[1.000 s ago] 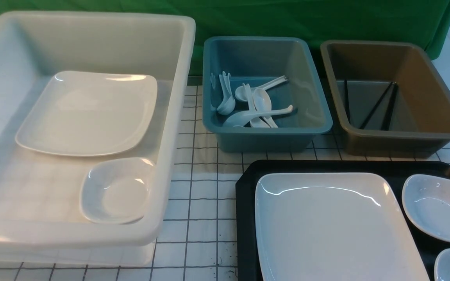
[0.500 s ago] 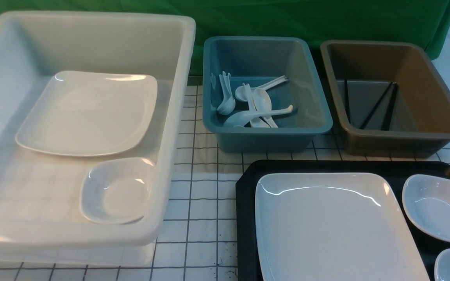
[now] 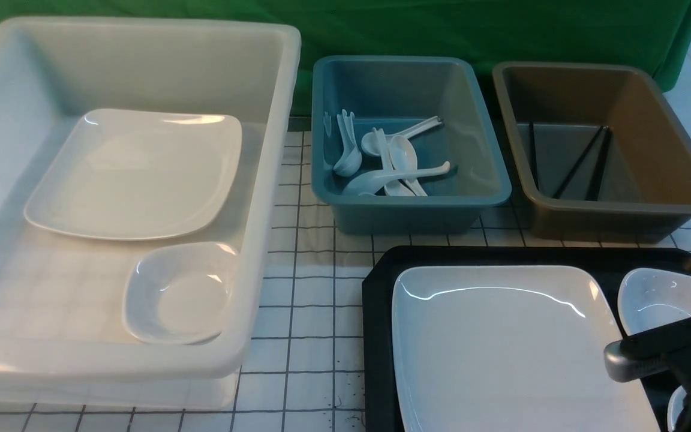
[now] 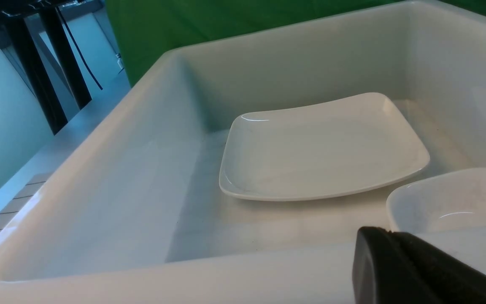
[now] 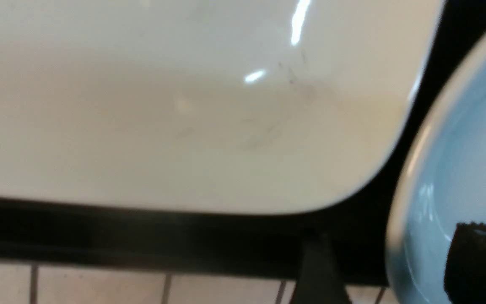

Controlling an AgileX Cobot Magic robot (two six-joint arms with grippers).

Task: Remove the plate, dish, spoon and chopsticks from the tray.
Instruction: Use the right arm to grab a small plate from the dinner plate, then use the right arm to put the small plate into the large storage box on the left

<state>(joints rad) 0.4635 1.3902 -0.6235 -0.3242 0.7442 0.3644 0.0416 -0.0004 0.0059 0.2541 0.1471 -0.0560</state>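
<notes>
Two pincers: the left gripper (image 4: 390, 253), jaws together on nothing, hangs at the near wall of the white bin (image 4: 99, 287), well apart from the tray (image 3: 375, 336). The right gripper (image 5: 397, 234), its fingers apart, straddles the rim of the dish (image 5: 458, 147) on the tray, with the plate (image 5: 184, 105) just to its left.

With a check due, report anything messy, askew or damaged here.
Nothing is broken or spilled. The spoons lie in a crisscross heap in the blue bin, the chopsticks splay apart in the brown bin, and the plate on the tray shows faint dark smudges.
</notes>
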